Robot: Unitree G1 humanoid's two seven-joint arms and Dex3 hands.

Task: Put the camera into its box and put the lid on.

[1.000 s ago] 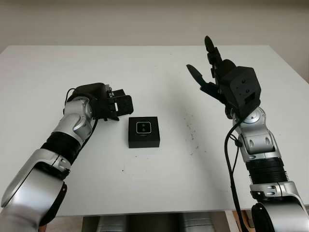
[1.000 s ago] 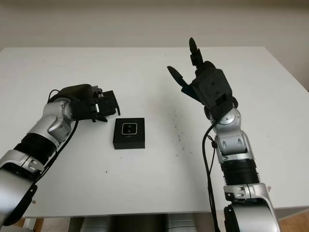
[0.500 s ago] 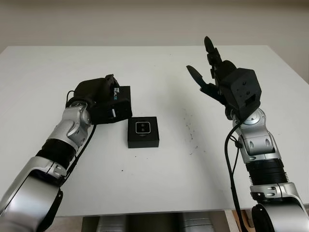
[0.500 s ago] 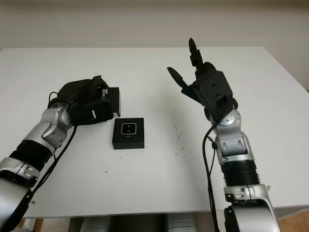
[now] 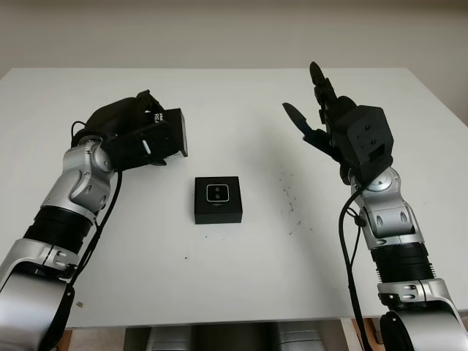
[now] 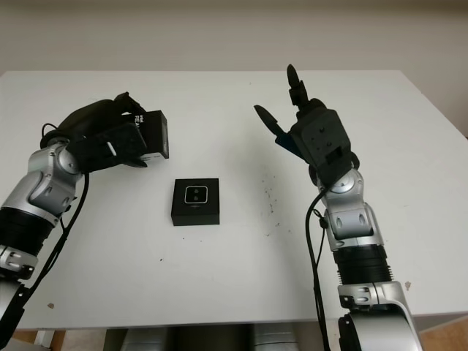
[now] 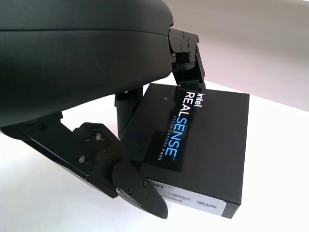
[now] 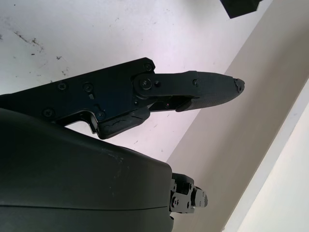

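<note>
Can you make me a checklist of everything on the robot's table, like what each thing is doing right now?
Surface: white table, with small dark specks right of the box.
Job's things: open black box near the middle, camera already inside it; black lid printed REALSENSE, held in the air left of and beyond the box.
Clutter: nothing seen.
Robot hands: left robot hand shut on the lid; right robot hand open, raised above the table's right side.
Cables: black cable along the right arm, another along the left arm.
Surroundings: plain pale wall behind the table.
</note>
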